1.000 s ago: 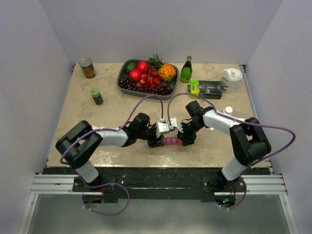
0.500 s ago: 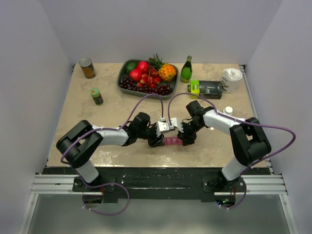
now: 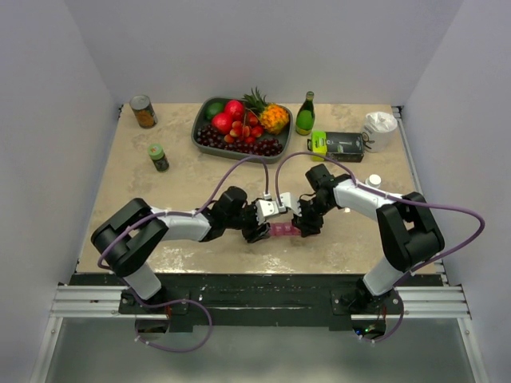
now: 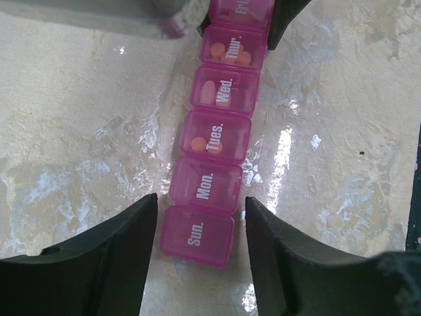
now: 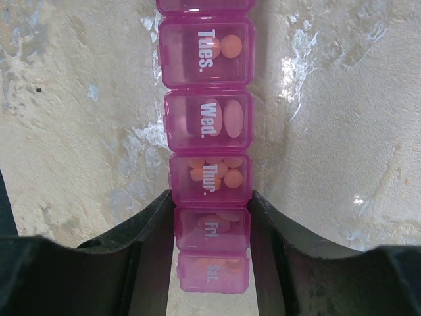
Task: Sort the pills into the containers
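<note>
One pink pill box (image 3: pixel 281 230) lies between my two arms, near the front of the table (image 3: pixel 180 171).

My left arm bends in low, and my left gripper (image 4: pixel 200 227) sits loose around the Sun. end with a small gap on each side. The box lies flat, its long side going left to right, seven little day boxes in a row. I count two pills (image 5: pixel 231 45) in Tues., two in Wed. and a bunch in Thur. My right arm bends in too, and my right gripper (image 5: pixel 210 220) squeezes the Fri. and Sat. end.

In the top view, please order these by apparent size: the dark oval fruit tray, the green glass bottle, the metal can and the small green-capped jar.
Largest: dark oval fruit tray.
Next: green glass bottle and metal can, too alike to rank.
Smallest: small green-capped jar.
</note>
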`<control>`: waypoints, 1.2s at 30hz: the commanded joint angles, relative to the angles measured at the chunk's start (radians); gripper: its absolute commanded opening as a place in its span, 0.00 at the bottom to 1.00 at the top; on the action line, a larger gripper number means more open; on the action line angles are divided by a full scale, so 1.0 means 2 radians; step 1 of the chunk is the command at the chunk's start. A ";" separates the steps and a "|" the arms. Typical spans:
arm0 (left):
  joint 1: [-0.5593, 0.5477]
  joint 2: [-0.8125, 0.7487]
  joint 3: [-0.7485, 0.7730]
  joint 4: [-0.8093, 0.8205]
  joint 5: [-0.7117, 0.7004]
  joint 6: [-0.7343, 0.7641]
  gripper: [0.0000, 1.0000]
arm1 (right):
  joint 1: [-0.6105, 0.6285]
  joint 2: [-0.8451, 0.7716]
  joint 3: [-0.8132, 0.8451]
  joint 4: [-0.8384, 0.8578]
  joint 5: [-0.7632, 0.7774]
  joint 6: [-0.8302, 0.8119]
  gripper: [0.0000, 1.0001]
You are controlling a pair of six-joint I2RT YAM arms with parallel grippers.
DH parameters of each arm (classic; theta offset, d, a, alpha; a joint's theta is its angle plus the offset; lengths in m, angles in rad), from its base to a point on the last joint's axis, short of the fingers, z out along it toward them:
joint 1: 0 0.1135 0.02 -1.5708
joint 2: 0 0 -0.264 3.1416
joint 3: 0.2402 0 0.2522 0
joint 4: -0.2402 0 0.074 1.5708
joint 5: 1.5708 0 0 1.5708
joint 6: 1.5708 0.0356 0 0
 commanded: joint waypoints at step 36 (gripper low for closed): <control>-0.039 0.004 -0.017 0.065 -0.066 0.047 0.57 | 0.011 0.009 0.006 0.009 -0.006 -0.003 0.22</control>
